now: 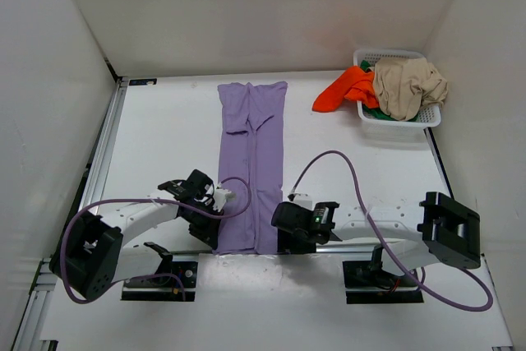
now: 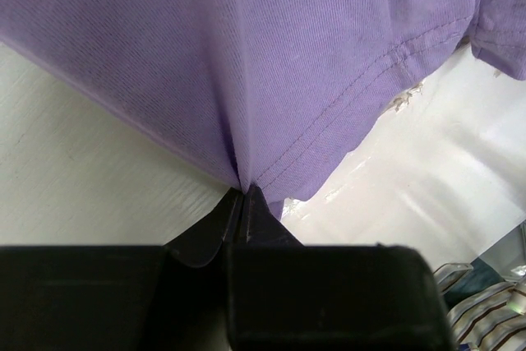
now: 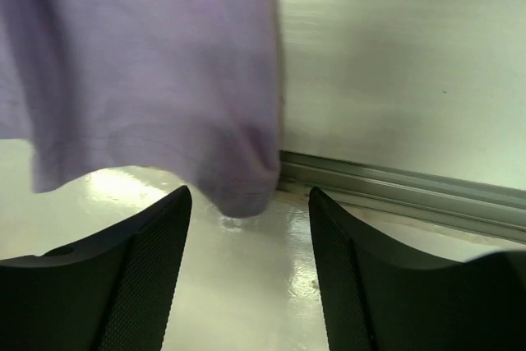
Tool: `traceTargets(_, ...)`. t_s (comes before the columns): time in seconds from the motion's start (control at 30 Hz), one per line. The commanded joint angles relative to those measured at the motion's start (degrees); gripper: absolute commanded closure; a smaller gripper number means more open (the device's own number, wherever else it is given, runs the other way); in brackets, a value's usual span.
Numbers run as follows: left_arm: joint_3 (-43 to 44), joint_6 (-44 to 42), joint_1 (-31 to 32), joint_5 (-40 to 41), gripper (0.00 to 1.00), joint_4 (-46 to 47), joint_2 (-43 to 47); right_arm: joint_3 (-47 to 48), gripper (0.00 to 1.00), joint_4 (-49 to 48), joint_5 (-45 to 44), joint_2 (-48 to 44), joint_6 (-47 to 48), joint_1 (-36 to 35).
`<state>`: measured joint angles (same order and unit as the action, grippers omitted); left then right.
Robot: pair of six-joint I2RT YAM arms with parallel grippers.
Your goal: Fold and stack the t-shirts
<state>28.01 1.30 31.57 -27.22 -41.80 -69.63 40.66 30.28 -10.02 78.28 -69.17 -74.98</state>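
Item: lavender t-shirt (image 1: 252, 162), folded to a long strip, near hem between both claws; left gripper (image 2: 243, 195) clamped on one hem corner; right gripper (image 3: 251, 228) jaws apart, other corner just ahead, ungripped. Step: end-to-end fold. Next, likely: right closes on its corner, hem carried to collar

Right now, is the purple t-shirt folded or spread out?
Partly folded: the purple t-shirt lies as a long narrow strip, both sides turned in toward the middle, not yet folded crosswise.

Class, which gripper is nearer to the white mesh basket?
Right. The right gripper is open at the lavender t-shirt's near right corner, the white mesh basket beyond it to the right; the left gripper, shut on the shirt's near left corner, lies farther left.
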Motion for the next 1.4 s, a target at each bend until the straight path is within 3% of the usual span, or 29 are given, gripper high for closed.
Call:
traceTargets(0.0, -0.3, -1.3, 0.1, 2.4, 0.89, -1.1, 0.8, -1.0, 0.36, -0.9, 0.8, -0.7, -4.7, 1.1)
traceTargets(0.17, -0.3, -1.3, 0.1, 2.4, 0.89, -1.1, 1.3, -2.7, 0.36, -5.9, 1.6, -0.4, -4.5, 1.7)
traceTargets(0.3, 0.2, -1.3, 0.1, 3.0, 0.89, -1.1, 1.3, -3.3, 0.5, -9.8, 2.9, 1.8, -2.9, 2.2)
traceTargets(0.4, 0.7, -1.3, 0.1, 3.0, 0.89, -1.1, 2.0, -4.8, 0.68, -12.7, 2.9, 1.8, -3.5, 2.2)
traceTargets(0.43, 0.7, -1.3, 0.1, 3.0, 0.89, -1.1, 2.0, -4.8, 0.81, -12.7, 3.4, 1.8, -3.5, 2.2)
traceTargets(0.53, 2.7, -1.3, 0.1, 2.4, 0.89, -2.5, 3.3, -4.8, 1.0, -11.4, 2.8, -0.4, -3.5, 2.7)
traceTargets(0.7, 9.1, -1.3, -0.5, 1.8, 0.89, -6.8, 3.8, 0.8, 1.0, -1.6, -1.9, -7.5, -2.9, 4.7)
traceTargets(0.87, 21.9, -1.3, -6.7, -1.4, 0.89, -13.7, -1.3, 7.9, 1.0, 2.1, -1.9, -8.3, 4.5, 10.8)
traceTargets(1.17, 43.1, -1.3, -21.9, -2.0, 0.89, -14.5, -18.4, 27.3, 1.0, 5.8, 1.0, 8.3, 23.9, 29.8)
traceTargets(1.37, 56.8, -1.3, -25.1, -4.8, 0.89, -14.5, -32.7, 40.0, 1.0, 5.8, 5.2, 21.4, 30.9, 36.2)
